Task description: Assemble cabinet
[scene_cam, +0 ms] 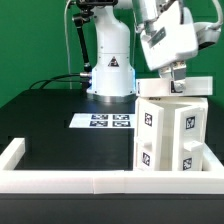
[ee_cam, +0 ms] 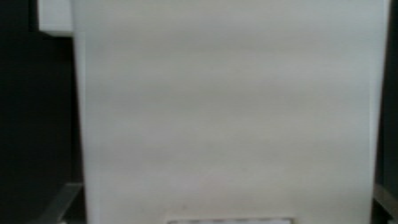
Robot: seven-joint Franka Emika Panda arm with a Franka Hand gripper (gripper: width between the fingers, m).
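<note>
At the exterior view's right, near the white rim [scene_cam: 60, 178] along the front of the table [scene_cam: 40, 115], I see the cabinet [scene_cam: 168, 125] standing upright, its white faces carrying black-and-white tags. The pincer [scene_cam: 172, 76] sits right at the cabinet's top edge, clamped on it, and a plain white face almost fills the wrist view. The marker board [scene_cam: 105, 122] lies flat just beside the cabinet, in front of the arm's base [scene_cam: 110, 70].
</note>
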